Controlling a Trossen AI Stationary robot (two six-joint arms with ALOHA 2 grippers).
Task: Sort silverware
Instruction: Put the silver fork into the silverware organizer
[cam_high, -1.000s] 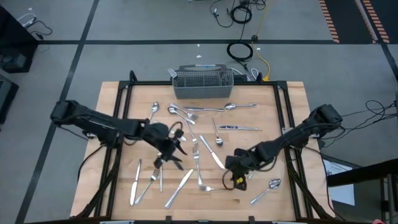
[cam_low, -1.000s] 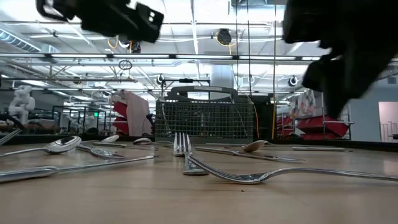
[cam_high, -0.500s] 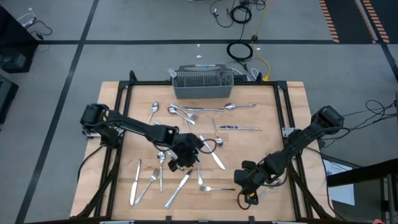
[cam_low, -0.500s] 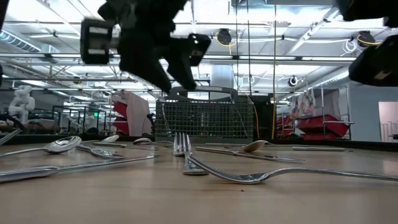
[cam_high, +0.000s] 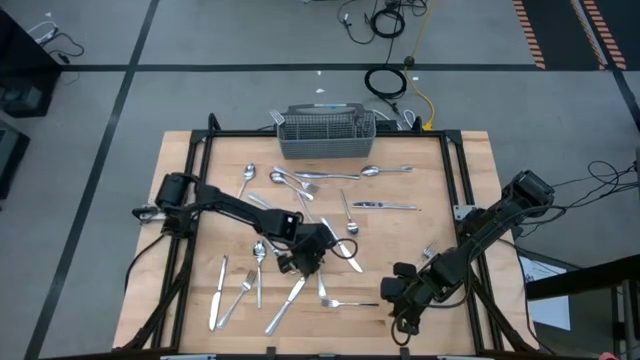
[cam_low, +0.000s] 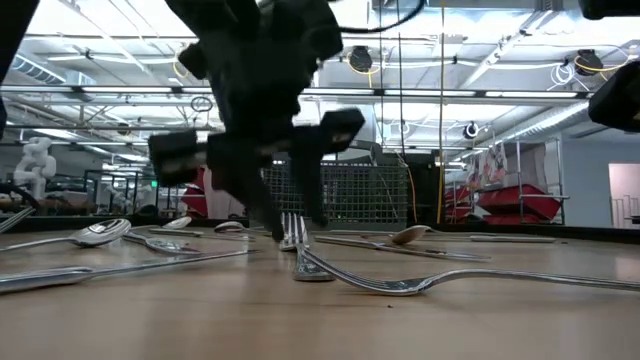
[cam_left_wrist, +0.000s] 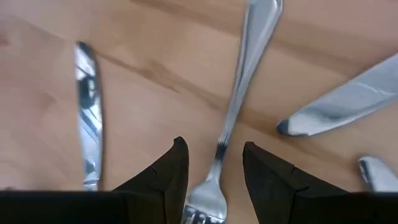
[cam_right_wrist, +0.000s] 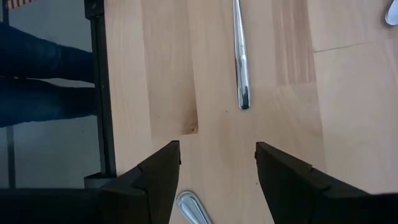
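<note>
Our wooden bench (cam_high: 200, 180), loaded.
We see silverware (cam_high: 380, 205) scattered flat across it, with a wire-mesh basket (cam_high: 326, 135) at its far edge.

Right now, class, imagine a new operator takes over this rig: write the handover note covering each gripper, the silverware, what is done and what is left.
Left gripper: open, low over the table's middle, fingers astride a fork; nothing held.
Right gripper: open, empty, near the table's front right part, a spoon just below it.
Silverware: spread loose across the wooden table; knives, forks and spoons lie mixed.
Basket: at the far edge; at least one piece stands in it.
Done: little visible.
Left: nearly everything.
</note>
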